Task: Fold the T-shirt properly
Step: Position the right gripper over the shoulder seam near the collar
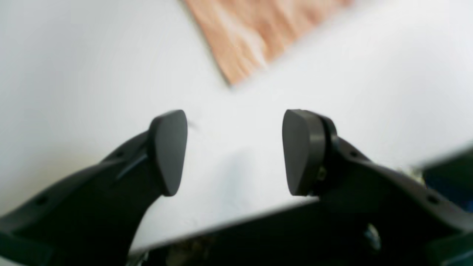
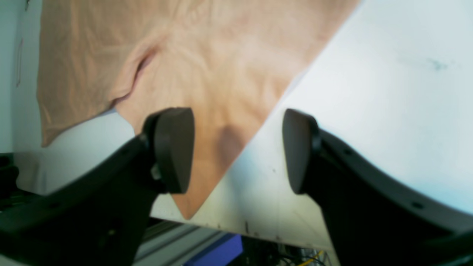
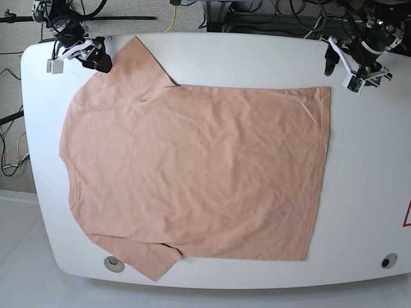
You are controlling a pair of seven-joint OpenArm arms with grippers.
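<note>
- White, smooth bench (image 3: 359,167) with rounded corners carries the salmon-pink T-shirt (image 3: 192,173), spread flat, softly wrinkled.
- Left tool (image 1: 234,151) spread over bare bench.
- Right tool (image 2: 238,149) spread above a sleeve corner.

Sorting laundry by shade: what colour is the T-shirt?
Plain salmon pink T-shirt; clearest in the base view.

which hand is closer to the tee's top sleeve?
Right. The right hand hangs open over the tip of the T-shirt's top sleeve. The left hand is open across the table, just off the hem corner.
</note>
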